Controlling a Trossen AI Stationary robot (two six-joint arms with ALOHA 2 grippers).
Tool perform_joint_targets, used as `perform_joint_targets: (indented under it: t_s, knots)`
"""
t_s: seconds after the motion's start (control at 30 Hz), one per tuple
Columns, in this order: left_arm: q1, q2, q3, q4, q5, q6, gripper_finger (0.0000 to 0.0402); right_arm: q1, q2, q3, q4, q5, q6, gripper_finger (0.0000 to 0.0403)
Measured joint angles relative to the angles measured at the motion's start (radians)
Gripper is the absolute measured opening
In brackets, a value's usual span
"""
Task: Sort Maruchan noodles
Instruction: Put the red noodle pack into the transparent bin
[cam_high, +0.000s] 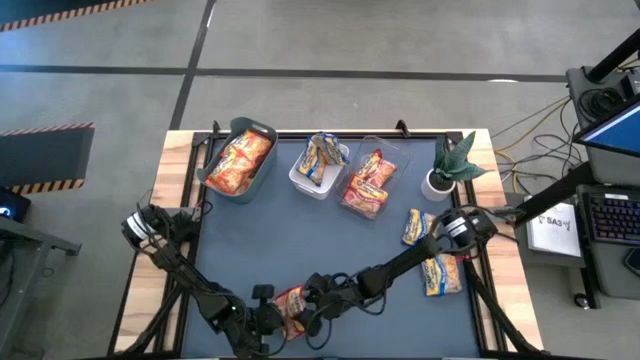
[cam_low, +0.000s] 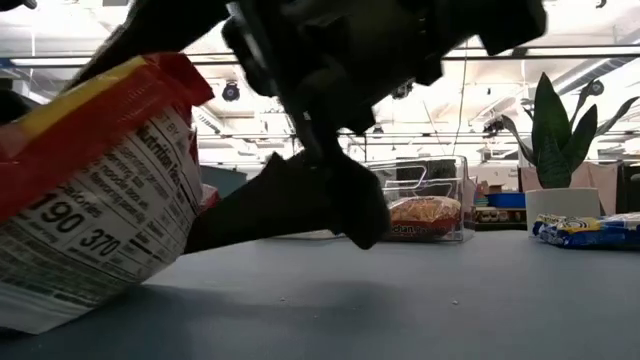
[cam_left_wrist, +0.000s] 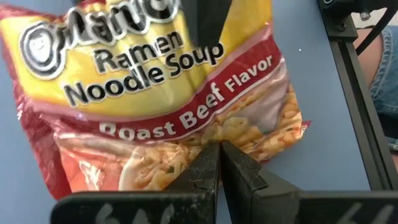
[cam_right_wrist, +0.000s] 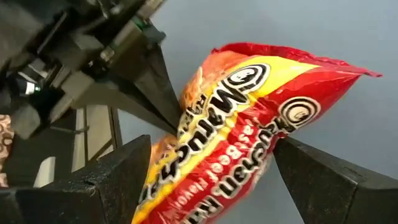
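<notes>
Near front edge of the table (cam_high: 330, 240), both arms meet over one orange-red roast beef packet (cam_high: 291, 305). Left gripper (cam_left_wrist: 219, 163) is pinched tight on the packet's lower edge, fingers pressed together with the crinkled plastic between them. Right gripper (cam_right_wrist: 211, 168) straddles the same packet, fingers spread wide on either side of it; whether they touch the wrapper cannot be told. In the low view the packet (cam_low: 90, 190) stands tilted, its nutrition panel facing the camera, its bottom edge low at the tabletop. Farther back, a grey-green bin (cam_high: 240, 160) holds orange-red packets, a white bin (cam_high: 318, 165) holds blue-and-yellow ones, and a clear bin (cam_high: 370, 180) holds whitish-and-red ones. Two blue-and-yellow packets lie loose on the right side of the table, one (cam_high: 417, 227) just beside the right arm's forearm, the other (cam_high: 440, 274) nearer the front. A potted plant (cam_high: 452, 165) stands at the far right corner.
</notes>
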Motion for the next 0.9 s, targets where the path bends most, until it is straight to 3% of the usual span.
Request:
perform_joint_targets:
  t_s: [0.2,0.5,0.9]
  knots:
    - [0.001,0.000,0.001,0.004,-0.004,0.000,0.0000,-0.007,0.016,0.056,-0.106,-0.010,-0.006,0.0320]
    - [0.001,0.000,0.006,0.008,-0.006,0.002,0.0000,-0.010,0.016,0.057,-0.115,-0.014,-0.020,0.0223]
    - [-0.003,-0.013,0.027,-0.012,-0.014,0.106,0.0000,-0.010,0.013,0.057,-0.108,-0.018,-0.057,0.0172]
